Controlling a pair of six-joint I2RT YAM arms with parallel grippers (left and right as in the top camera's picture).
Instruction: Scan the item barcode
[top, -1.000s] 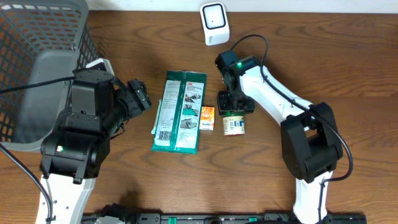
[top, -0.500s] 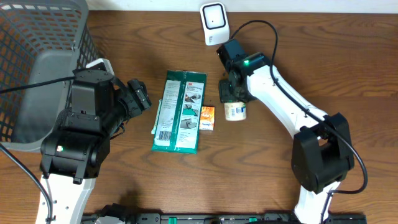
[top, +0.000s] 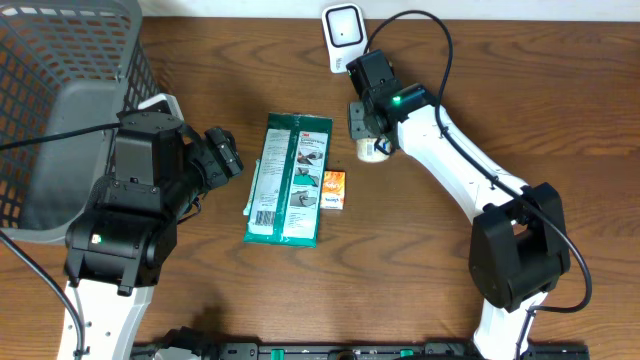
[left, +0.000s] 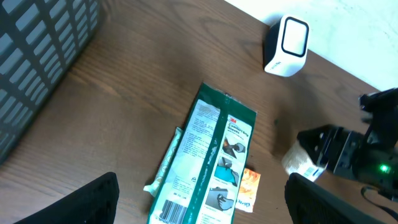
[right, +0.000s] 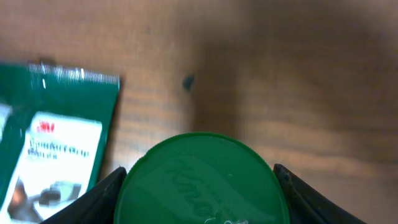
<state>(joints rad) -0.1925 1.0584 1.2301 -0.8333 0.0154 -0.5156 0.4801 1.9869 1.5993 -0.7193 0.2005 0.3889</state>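
The small jar (top: 375, 152) with a green lid (right: 199, 180) sits in the upper middle of the overhead frame, just below and slightly right of the white scanner (top: 343, 36). It is close to the scanner, but not touching it. The right gripper (top: 366, 135) has it: in the right wrist view the two dark fingers (right: 102, 198) press against opposite sides of the round lid, which fills the lower middle of that frame. The pale body of the jar shows only as a sliver under the gripper from above, and its label cannot be read. To the lower left of the jar a small orange box (top: 334, 189) lies flat on the wooden worktop (top: 560, 110). The box is just beside the right edge of a long green packet (top: 290, 180), which lies lengthwise up the centre of the frame. Further left, the left gripper (top: 230, 152) hangs above the worktop near the packet's left edge. Its fingers (left: 93, 199) are spread wide at the bottom corners of the left wrist view, with nothing between them. A grey mesh basket (top: 60, 60) fills the upper left corner.
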